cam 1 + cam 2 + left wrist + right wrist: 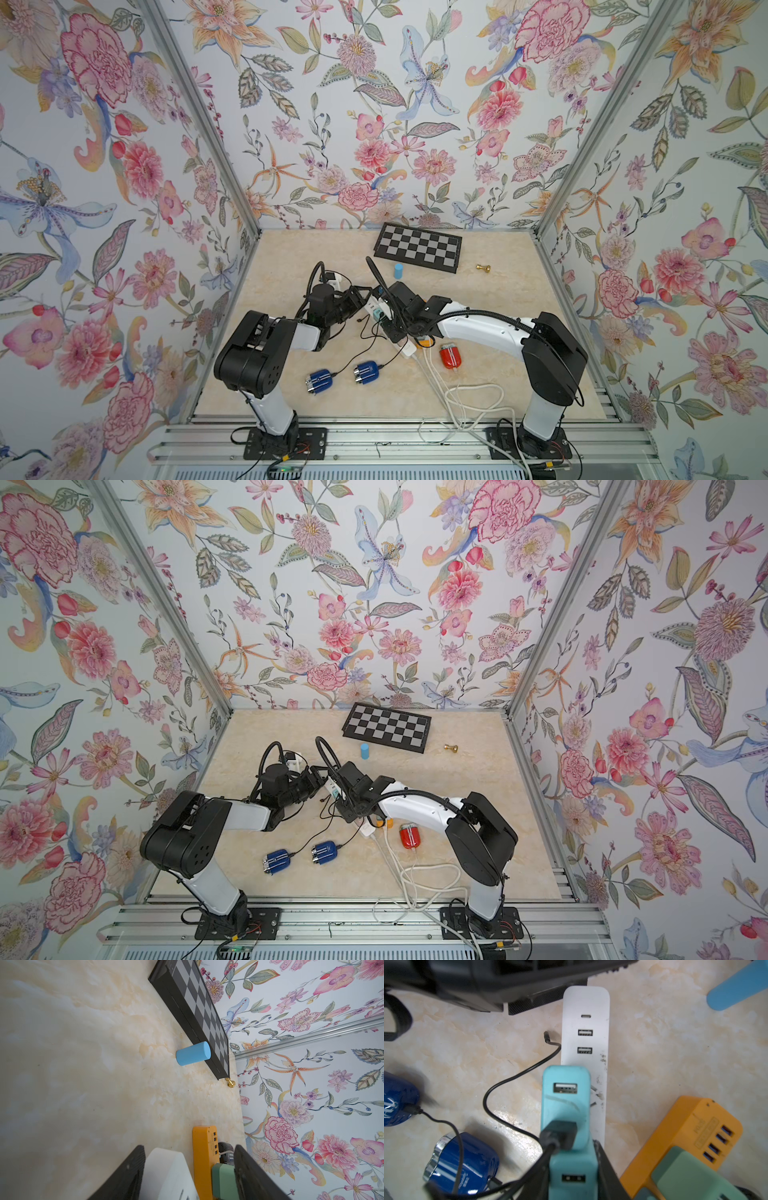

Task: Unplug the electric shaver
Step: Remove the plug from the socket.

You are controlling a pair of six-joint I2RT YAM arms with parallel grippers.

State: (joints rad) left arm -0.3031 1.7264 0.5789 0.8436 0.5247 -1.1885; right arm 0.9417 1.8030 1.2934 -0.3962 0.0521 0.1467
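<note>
Two blue electric shavers point(319, 380) point(366, 372) lie at the table's front, and black cables run from them toward the white power strip point(585, 1022). A red shaver point(451, 357) lies right of the strip. Two teal adapters stand in the strip. The farther teal adapter point(564, 1105) carries a black USB plug point(558, 1134). My right gripper point(571, 1178) is shut on the nearer one. My left gripper point(188, 1149) is open, its fingers on either side of the strip's far end point(166, 1167). A loose black cable end point(547, 1038) lies beside the strip.
An orange power strip point(685, 1132) with a green adapter point(691, 1176) lies right of the white one. A blue cylinder point(398, 271), a checkerboard point(417, 252) and a brass piece point(483, 268) are at the back. White cords point(461, 399) loop near the front edge.
</note>
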